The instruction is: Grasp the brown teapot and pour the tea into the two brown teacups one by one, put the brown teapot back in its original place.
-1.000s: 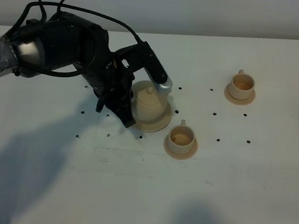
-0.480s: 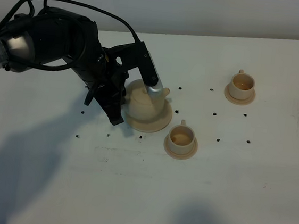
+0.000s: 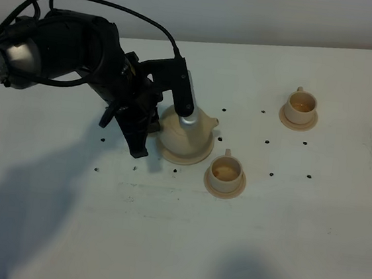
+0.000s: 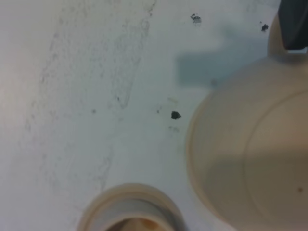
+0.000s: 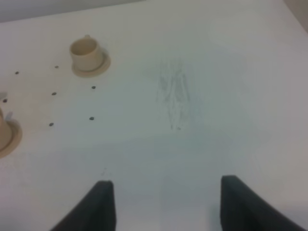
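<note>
Exterior high view: the left pincer (image 3: 146,135) is pressed together on the handle side of the brown teapot (image 3: 190,133). The pot is over the round tray (image 3: 194,159), with its spout pointing right. Of the 2 cups, the near teacup (image 3: 225,173) stands just beside the tray and the far teacup (image 3: 300,108) well apart. The right pincer (image 5: 168,204) hangs spread above the white surface (image 5: 192,120).

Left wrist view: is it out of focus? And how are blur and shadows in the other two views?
Left wrist view: soft; the brown teapot and the near teacup have no sharp edges. Right wrist view: the right gripper is dark and blurred, the far teacup clearer. Exterior high view: fairly sharp, with broad soft shadows on the table.
</note>
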Motion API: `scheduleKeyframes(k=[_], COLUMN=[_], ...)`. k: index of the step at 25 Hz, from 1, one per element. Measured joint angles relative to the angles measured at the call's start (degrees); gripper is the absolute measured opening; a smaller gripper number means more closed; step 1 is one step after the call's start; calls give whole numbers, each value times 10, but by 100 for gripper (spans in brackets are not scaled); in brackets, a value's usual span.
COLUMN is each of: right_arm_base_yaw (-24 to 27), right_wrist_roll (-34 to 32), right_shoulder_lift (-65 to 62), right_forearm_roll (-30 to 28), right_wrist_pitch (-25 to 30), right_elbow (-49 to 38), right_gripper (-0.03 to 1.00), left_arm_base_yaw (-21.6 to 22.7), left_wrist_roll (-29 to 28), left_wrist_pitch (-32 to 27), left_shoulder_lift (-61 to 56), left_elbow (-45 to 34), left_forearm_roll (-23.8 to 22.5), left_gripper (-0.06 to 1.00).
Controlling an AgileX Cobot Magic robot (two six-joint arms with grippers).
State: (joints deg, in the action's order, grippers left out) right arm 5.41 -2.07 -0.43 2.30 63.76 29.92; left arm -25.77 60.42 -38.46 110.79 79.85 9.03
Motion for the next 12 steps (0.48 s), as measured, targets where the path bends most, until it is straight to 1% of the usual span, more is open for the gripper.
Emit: scheduleKeyframes(k=[5,10,12], right_arm_base_yaw=[0,0,0], right_wrist_roll=[0,0,0], right_shoulder_lift=[0,0,0], right_forearm_roll=[0,0,0], right_wrist_pitch=[0,0,0], right_elbow=[0,0,0], right_gripper=[47,47,47], left_arm_base_yaw=[11,18,18], left_wrist_roll=[86,169,194], left_wrist_pitch=[-4,-6,-7], left_shoulder_lift=[-15,-17,-17], left_elbow=[0,0,0], left_forearm_roll=[24,25,24], left_gripper=[9,9,9])
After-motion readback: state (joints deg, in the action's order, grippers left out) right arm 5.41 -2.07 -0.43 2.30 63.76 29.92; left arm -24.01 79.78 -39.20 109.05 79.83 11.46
